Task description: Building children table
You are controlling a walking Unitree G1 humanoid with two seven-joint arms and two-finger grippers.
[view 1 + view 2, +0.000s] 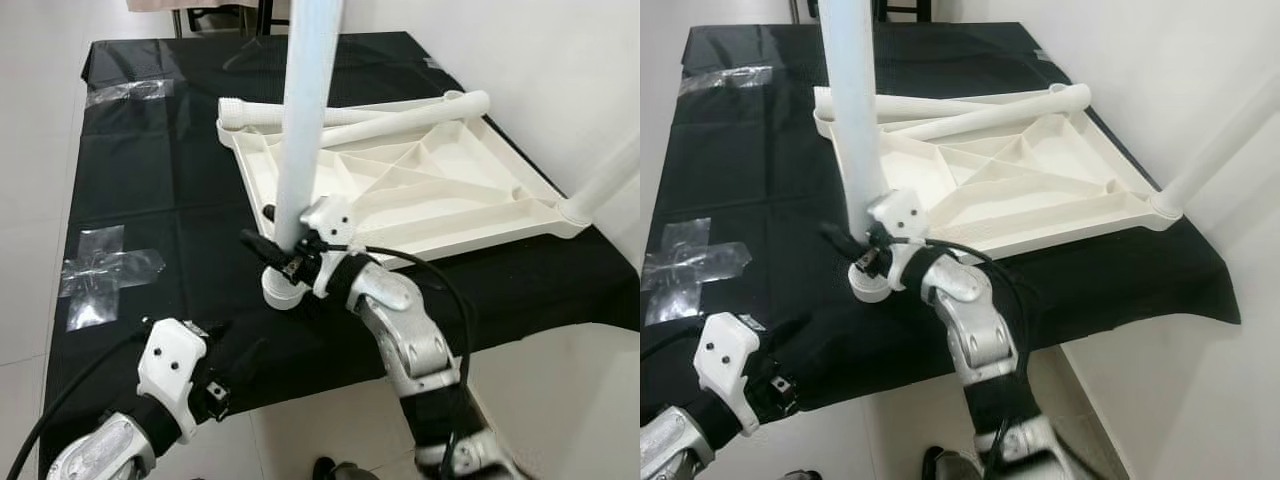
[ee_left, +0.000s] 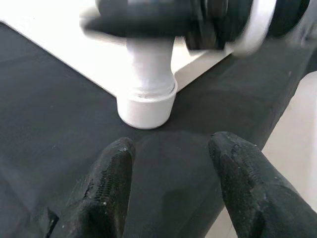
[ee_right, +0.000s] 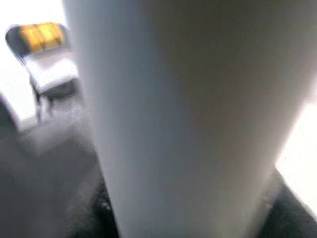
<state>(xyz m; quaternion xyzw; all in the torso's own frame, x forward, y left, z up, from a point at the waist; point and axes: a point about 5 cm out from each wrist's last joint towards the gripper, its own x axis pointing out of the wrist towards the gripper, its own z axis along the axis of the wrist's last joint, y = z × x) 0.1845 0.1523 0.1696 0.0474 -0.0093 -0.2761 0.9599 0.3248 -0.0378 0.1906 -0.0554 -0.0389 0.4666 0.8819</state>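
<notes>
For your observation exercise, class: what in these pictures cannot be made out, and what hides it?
- Top of the upright white plastic table leg: cut off by the upper edge of the eye views.
- Right gripper: jaws wrapped around that leg; the right wrist view is blurred by it.
- Second upright white leg on the upturned white ribbed plastic tabletop: cut off by the right edge.

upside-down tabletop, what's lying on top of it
Two loose white legs lie across the far edge of the upside-down tabletop. Its ribbed underside faces up. A third leg stands at its right corner. What lies beneath it on the black cloth is covered.
</notes>
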